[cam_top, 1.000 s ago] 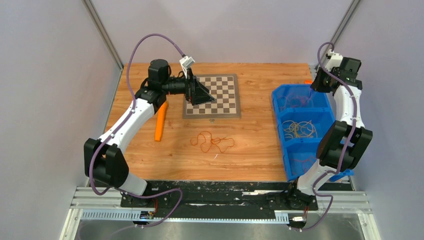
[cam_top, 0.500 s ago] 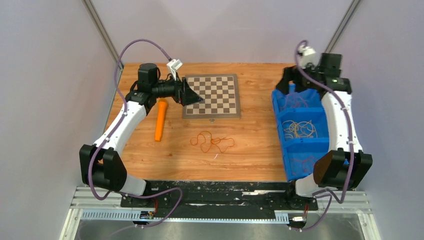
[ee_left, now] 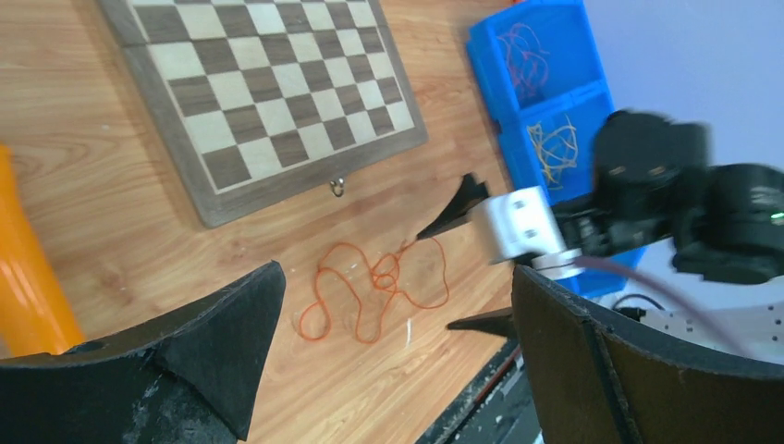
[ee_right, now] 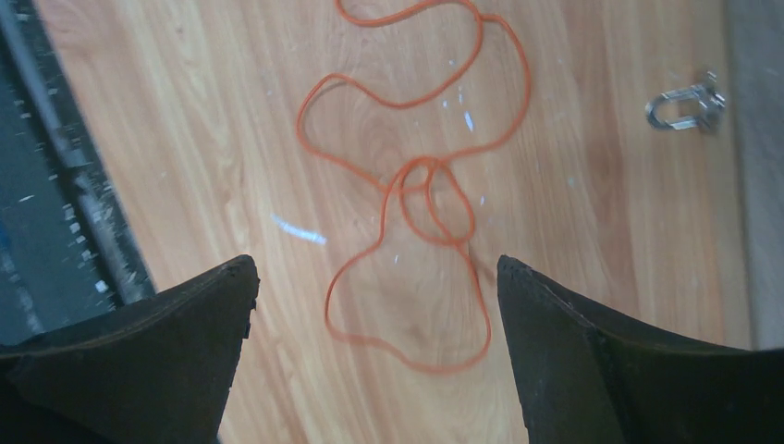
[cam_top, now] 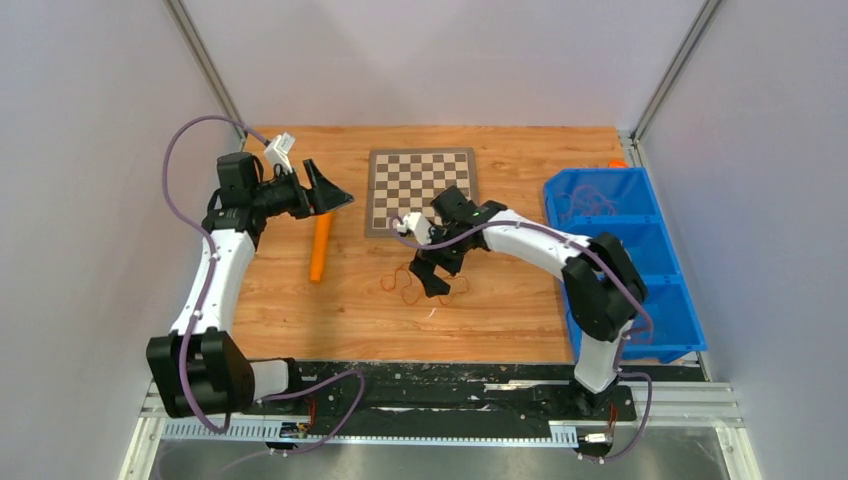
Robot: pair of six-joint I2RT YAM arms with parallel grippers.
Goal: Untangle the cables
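Swung in from the blue bin (cam_top: 650,300) at the table's (cam_top: 300,300) right edge: right gripper (cam_top: 430,277), released and empty, poised over the tangled orange cables (ee_right: 416,171) near the near edge's middle. Left gripper (cam_top: 335,190) released, far-left. Probably set to pinch the knot.

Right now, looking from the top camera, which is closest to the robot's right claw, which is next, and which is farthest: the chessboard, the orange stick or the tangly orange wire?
1. Orange cable: nearest, on the table right under the right gripper, below its open fingers.
2. Chessboard: next, just behind the gripper, toward the far edge.
3. Orange cylinder: farthest, well off to its left.
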